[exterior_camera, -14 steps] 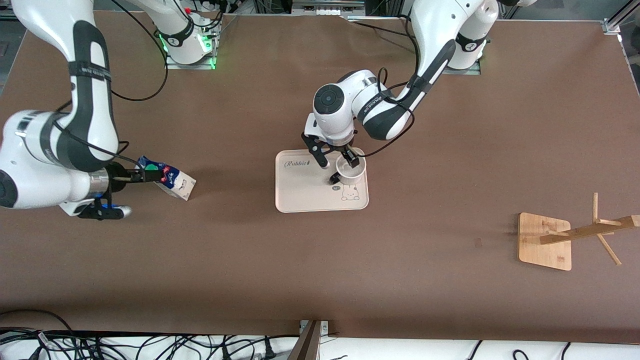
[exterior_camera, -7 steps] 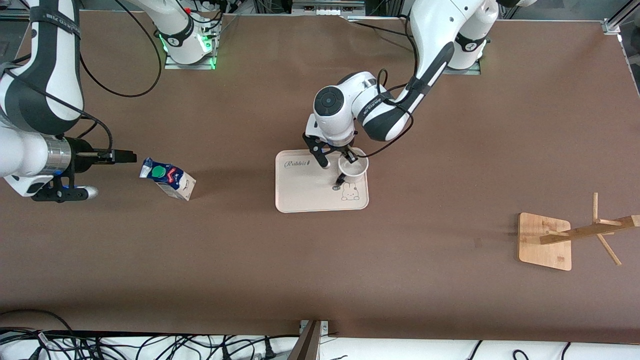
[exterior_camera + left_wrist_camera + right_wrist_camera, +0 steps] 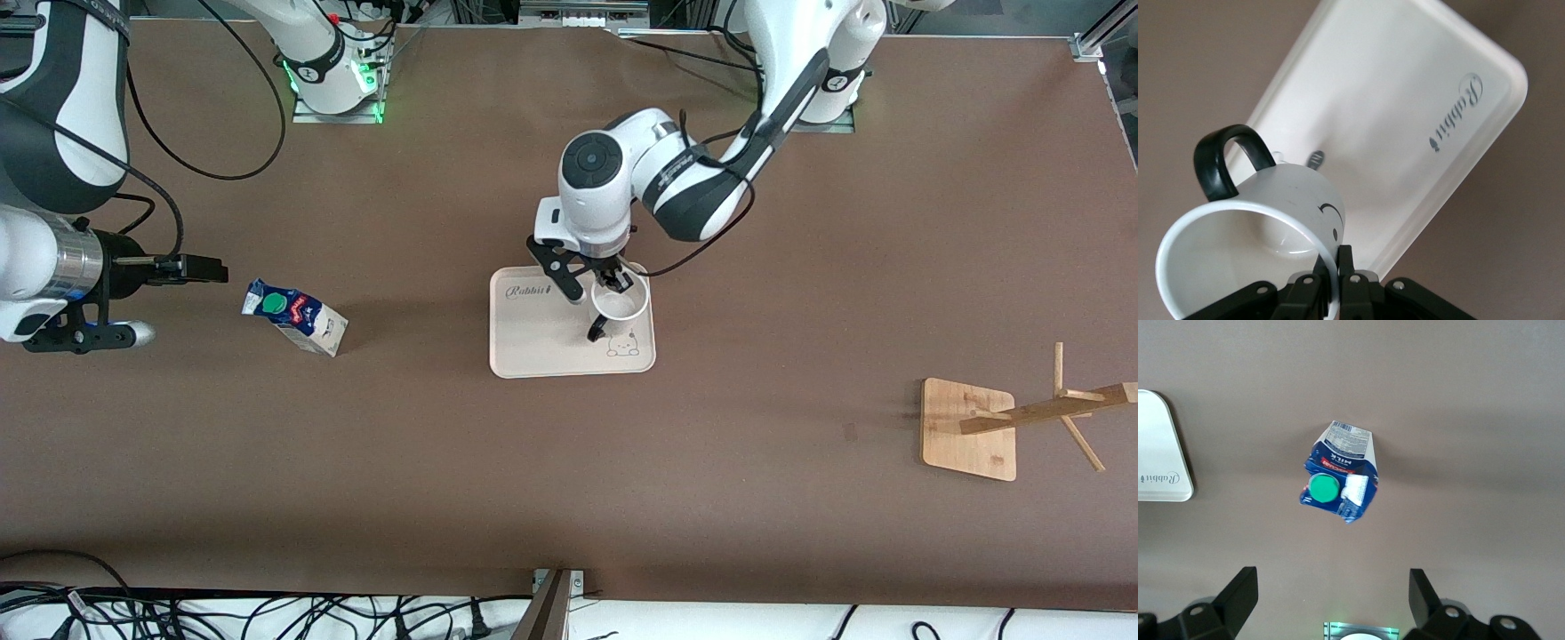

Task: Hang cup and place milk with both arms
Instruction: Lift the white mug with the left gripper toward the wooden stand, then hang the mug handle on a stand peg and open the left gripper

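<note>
Two arms share the job, and we judge the cup step to be in hand. Our left gripper (image 3: 613, 283) is clamped on the rim of the white smiley mug (image 3: 620, 303), one finger inside and one outside, as the left wrist view shows. The mug (image 3: 1255, 233) hangs tilted over the cream rabbit tray (image 3: 542, 342), its black loop handle (image 3: 1223, 160) free and clear of the fingers. Whether it is fully off the tray we cannot tell for certain, though it looks lifted.

Next, we judge, comes carrying the mug toward the left arm's end of the table, where the wooden cup rack (image 3: 1022, 418) stands well apart from the tray, and threading the handle onto a peg.

Our right gripper (image 3: 191, 267) hovers with fingers spread wide, near the milk carton (image 3: 293, 316) but not touching it. The carton (image 3: 1341, 480) stands on bare table at the right arm's end, green cap (image 3: 1324, 488) up, leaning a little. Nothing lies between carton and tray, and the mug's path to the rack looks open.
</note>
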`<move>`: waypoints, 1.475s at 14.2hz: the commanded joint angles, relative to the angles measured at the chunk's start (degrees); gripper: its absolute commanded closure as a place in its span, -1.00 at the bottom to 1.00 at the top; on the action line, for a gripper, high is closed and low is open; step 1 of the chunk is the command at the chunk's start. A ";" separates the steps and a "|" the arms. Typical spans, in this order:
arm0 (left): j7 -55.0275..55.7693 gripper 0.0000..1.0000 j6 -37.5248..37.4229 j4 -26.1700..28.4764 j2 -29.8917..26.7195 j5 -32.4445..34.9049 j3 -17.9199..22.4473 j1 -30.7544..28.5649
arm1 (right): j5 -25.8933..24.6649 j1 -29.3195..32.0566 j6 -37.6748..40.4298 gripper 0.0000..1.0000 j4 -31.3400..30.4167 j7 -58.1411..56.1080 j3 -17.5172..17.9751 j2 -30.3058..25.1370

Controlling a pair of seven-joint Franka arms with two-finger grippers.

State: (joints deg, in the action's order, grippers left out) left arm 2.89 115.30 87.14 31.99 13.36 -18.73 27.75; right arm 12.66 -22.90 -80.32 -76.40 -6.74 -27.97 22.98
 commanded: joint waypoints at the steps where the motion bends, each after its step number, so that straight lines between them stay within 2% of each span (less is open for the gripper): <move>1: 4.14 1.00 -9.18 -6.25 -4.13 -1.23 1.06 -3.56 | -1.05 -0.48 1.40 -1.00 2.21 -0.11 0.20 -0.39; 4: 8.69 1.00 -21.49 -15.49 -4.31 -1.31 2.28 -9.27 | -2.72 -0.74 1.40 -1.00 3.01 -0.11 0.46 -1.53; 8: 8.28 1.00 -24.34 -19.98 -4.39 -1.40 1.77 -23.06 | -3.87 -1.62 1.40 -1.00 2.92 1.64 0.82 -2.76; 12: 2.56 1.00 -24.16 -20.17 -4.31 -1.93 2.21 -29.84 | -3.87 -2.85 1.57 -1.00 2.92 2.61 0.82 -2.85; 15: -0.15 1.00 -24.25 -20.17 -4.31 -6.05 1.94 -35.38 | -4.65 -4.61 1.48 -1.00 2.92 2.70 0.81 -2.76; 21: -10.34 1.00 -25.65 -20.08 -4.39 -6.15 2.03 -41.72 | -6.67 -4.26 1.48 -1.00 2.83 2.00 0.03 -2.85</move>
State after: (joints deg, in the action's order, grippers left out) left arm -3.48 91.17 68.86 26.97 8.10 -15.92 -11.73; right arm 7.85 -27.32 -79.55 -73.32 -4.78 -27.86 21.14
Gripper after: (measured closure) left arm 0.934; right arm 0.000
